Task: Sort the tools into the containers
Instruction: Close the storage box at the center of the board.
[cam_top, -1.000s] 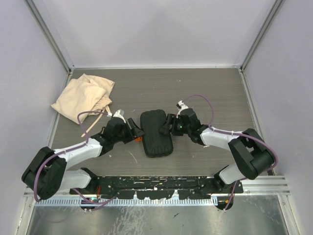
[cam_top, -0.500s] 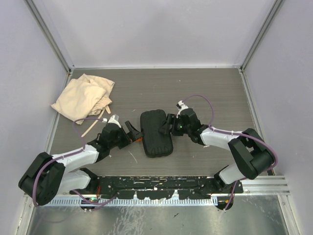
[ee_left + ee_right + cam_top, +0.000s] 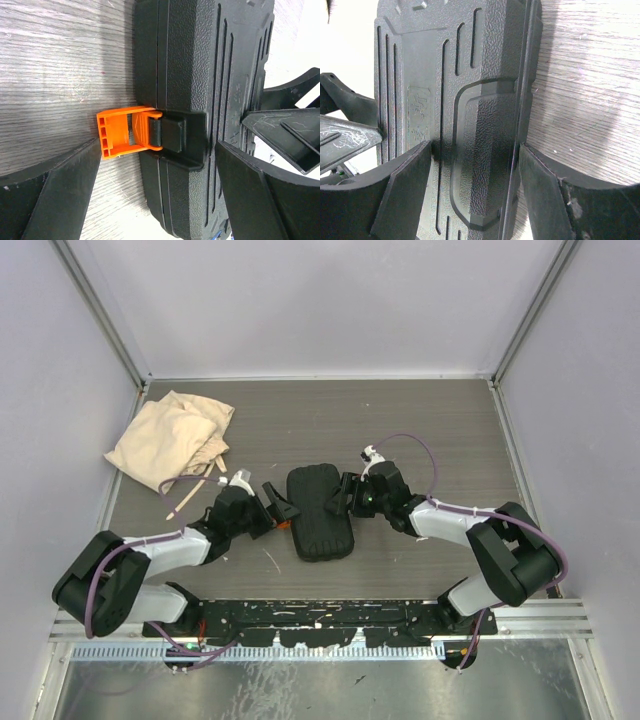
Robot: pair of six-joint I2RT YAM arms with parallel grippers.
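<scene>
No tools show in any view. A closed black plastic case (image 3: 320, 512) lies flat mid-table. Its orange latch (image 3: 125, 132) sticks out unhooked from its left side. My left gripper (image 3: 278, 502) is open beside that edge, one finger over the table and the other over the lid, with the latch between them and neither touching. From the other side, my right gripper (image 3: 340, 498) is shut on the case's right edge (image 3: 520, 100): one finger presses on the ribbed lid (image 3: 405, 185) and the other sits against the rim.
A beige cloth bag (image 3: 172, 438) lies crumpled at the far left, its drawstring (image 3: 190, 502) trailing toward my left arm. Grey walls close in the table on three sides. The arms' mounting rail (image 3: 320, 620) runs along the near edge.
My left gripper opened wide, drew back a little from the case, then came forward again to the latch. The case and my right arm have not moved.
</scene>
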